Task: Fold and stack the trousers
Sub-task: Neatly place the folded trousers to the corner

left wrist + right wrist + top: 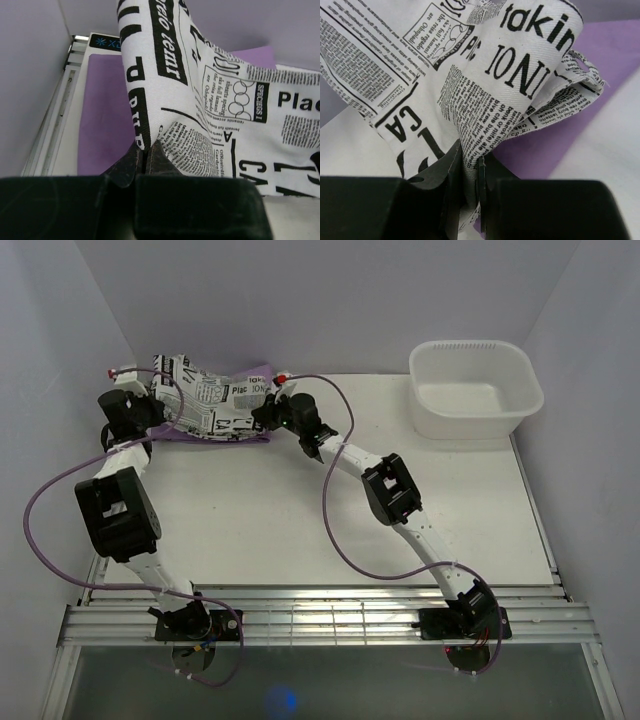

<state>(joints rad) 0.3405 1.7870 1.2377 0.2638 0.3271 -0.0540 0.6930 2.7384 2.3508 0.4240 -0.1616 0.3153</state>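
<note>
Your jaws, both clamped on the trousers, hold them over the purple cloth; stacking looks underway, so lower both sides evenly.

White table — a purple cloth lies flat at its far left corner, printed trousers over it — and a white tub at far right.

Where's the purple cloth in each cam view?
Top external: purple cloth at upper left, peeking out under the trousers.
Left wrist: left-centre, behind the lifted trousers.
Right wrist: right side, beneath the trousers.
Shared landmark: the newsprint trousers.
</note>
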